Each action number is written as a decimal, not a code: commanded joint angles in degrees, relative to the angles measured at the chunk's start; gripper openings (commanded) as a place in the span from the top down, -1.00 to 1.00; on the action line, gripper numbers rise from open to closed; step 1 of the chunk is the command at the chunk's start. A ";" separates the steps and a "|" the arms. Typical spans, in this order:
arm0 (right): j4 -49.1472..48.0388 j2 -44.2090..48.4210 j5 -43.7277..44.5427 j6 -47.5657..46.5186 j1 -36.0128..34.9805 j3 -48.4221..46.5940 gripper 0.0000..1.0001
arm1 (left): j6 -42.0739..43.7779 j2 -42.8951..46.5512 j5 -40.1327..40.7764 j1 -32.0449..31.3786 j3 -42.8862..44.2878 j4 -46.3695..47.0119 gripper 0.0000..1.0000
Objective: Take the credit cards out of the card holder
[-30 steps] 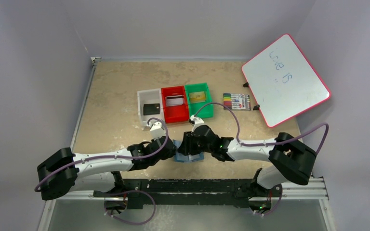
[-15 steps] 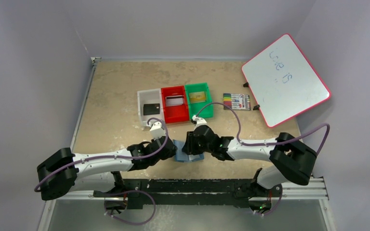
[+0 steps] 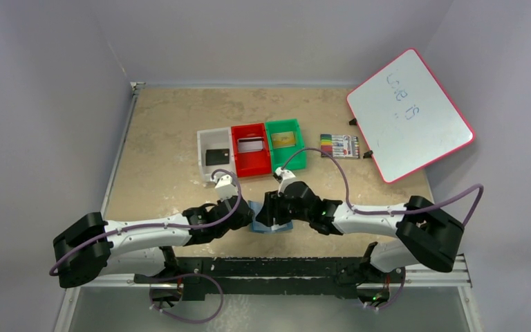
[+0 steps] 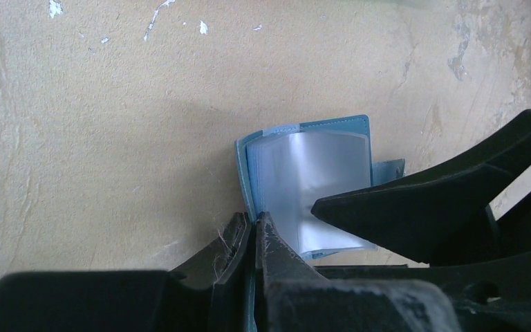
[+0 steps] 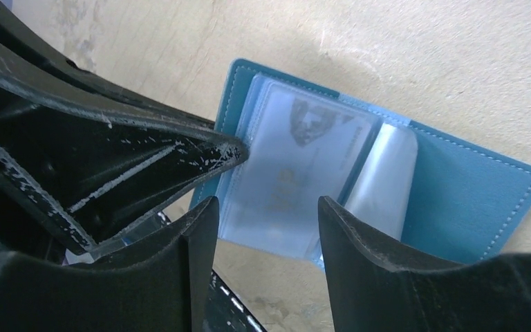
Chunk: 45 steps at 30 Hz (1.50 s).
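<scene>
Card holder (image 5: 456, 187) first: it's a small teal-blue folding cover with pale stitching, lying spread open, with a fan of pale-blue clear plastic pockets (image 5: 387, 173) inside. One pocket has a pale credit card (image 5: 297, 159) tucked in it, but the print is too faint to read. It sits on the mottled beige table (image 3: 166, 138) near the front edge, right between the two claws and closer to the arms than the row of bins is.

Three more cards are in those bins: a black card (image 3: 217, 157) in the white plastic bin (image 3: 200, 155), a silver-grey card (image 3: 250, 145) in the red bin (image 3: 252, 168) and a gold card (image 3: 284, 138) in the green bin (image 3: 289, 160).

The left gripper (image 4: 254, 225) is clenched tight on the edge of the teal cover. The right gripper (image 5: 266, 207) has its fingers spread, one on either side of the pocket with the card, and it doesn't look like it's gripping anything.

Compared with a second ago, the holder hasn't budged and the left arm looks the same. The right arm's elbow has swung out to the right and sits a bit lower in the top view, with its purple cable looping further out.

From above, the holder's long axis runs left to right, roughly along the table's front edge. Its inside faces up, and its left end is the bit that's pinched.
</scene>
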State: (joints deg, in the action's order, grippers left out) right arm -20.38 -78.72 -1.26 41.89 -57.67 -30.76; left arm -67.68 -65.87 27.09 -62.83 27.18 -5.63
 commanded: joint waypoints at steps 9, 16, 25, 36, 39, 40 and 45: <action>-0.23 -2.89 -0.86 -2.89 -0.25 0.31 -0.02 | 1.09 0.57 1.56 -0.37 2.01 1.09 1.00; -0.61 -3.59 -1.20 -2.56 -0.26 -0.13 -0.06 | 1.15 0.52 1.54 -0.30 2.26 0.97 1.00; -2.96 1.23 -3.27 -4.17 -0.42 2.50 -0.33 | 1.15 0.29 1.57 -0.37 2.44 1.03 1.00; -2.39 -3.01 -3.22 -5.67 -1.71 0.43 -0.38 | 1.24 -0.21 1.23 -0.34 2.84 1.08 1.00; -1.98 -3.77 -2.63 -5.57 -1.90 -0.11 -0.37 | 1.31 -0.11 1.38 -0.36 2.97 0.92 1.00; -1.76 -3.87 -2.35 -5.47 -1.92 -0.17 -0.35 | 1.35 -0.15 1.36 -0.32 2.99 0.82 1.00; -1.31 -3.03 -0.99 -4.76 -1.92 -0.06 -0.36 | 1.41 -0.31 1.39 -0.34 3.09 0.84 1.00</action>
State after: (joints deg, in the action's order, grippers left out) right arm -21.63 -82.15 -4.01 37.52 -59.31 -29.26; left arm -67.24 -66.11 27.73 -62.81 27.57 -6.20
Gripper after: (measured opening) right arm 0.669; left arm 0.025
